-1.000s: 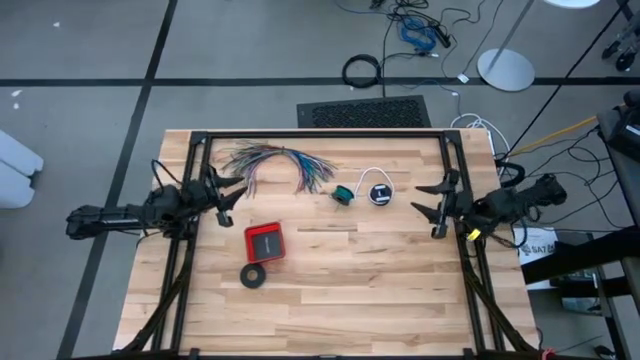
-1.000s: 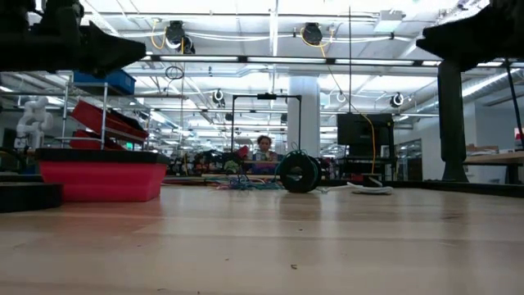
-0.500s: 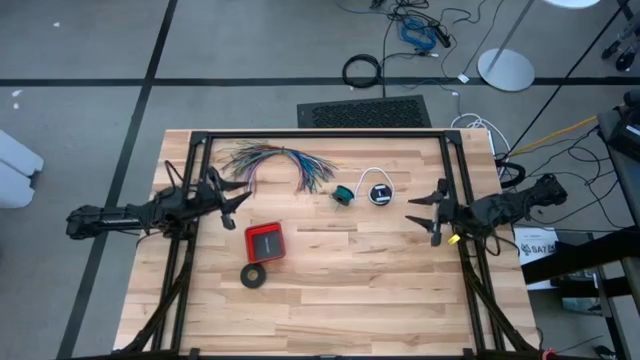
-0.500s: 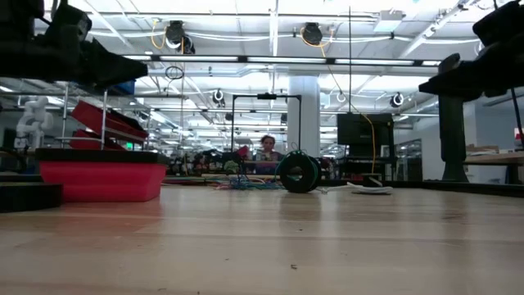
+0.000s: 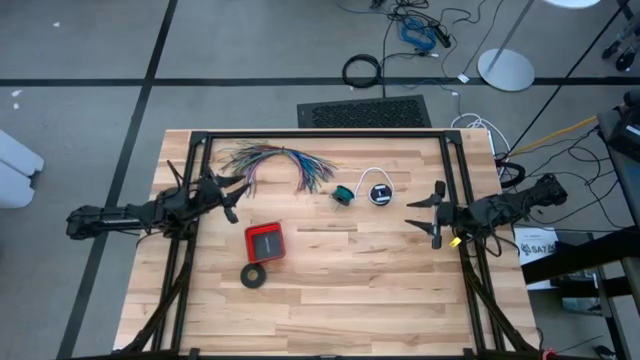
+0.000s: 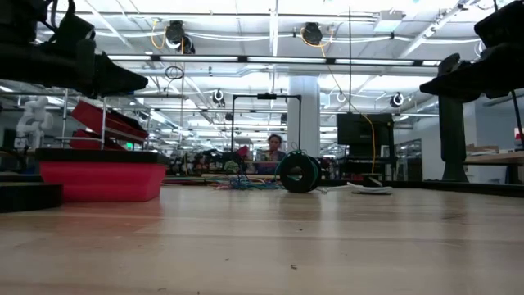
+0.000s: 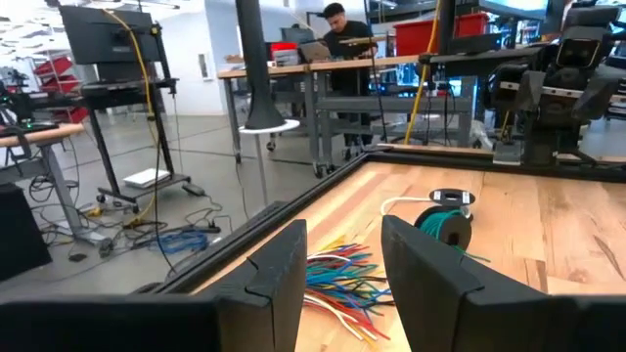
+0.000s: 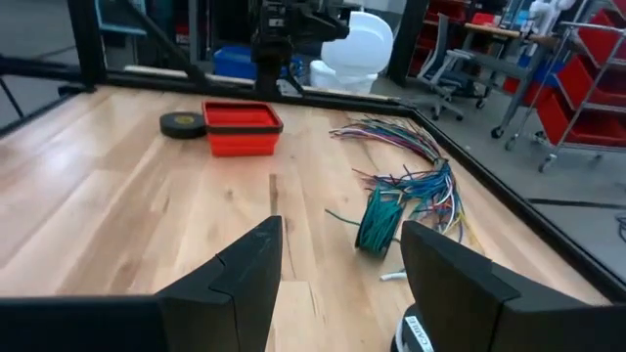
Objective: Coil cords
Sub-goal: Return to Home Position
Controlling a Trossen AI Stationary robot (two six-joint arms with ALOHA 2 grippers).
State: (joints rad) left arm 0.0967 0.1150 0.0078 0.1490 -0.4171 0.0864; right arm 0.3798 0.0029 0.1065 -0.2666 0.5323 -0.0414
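Observation:
The teal-green wire point(image 5: 343, 194) is a small coil standing on its edge on the table at far centre; it also shows in the right wrist view point(image 8: 380, 221) and the left wrist view point(image 7: 445, 224). The white cord point(image 5: 371, 176) loops beside it on the table, with its black round piece point(image 5: 379, 195). My left gripper point(image 5: 232, 199) is open and empty above the table's left part, left of the coil. My right gripper point(image 5: 426, 216) is open and empty to the right of the black round piece.
A fanned bundle of many-coloured wires point(image 5: 283, 160) lies at the far left centre. A red box point(image 5: 265, 242) and a black tape-like ring point(image 5: 253, 276) sit nearer the front. A black frame point(image 5: 320, 134) runs along the far and side edges. Bare wood lies toward the near edge.
My right gripper has gone a little toward the table's left edge and down, toward the white cord, staying open. My left gripper has moved slightly down.

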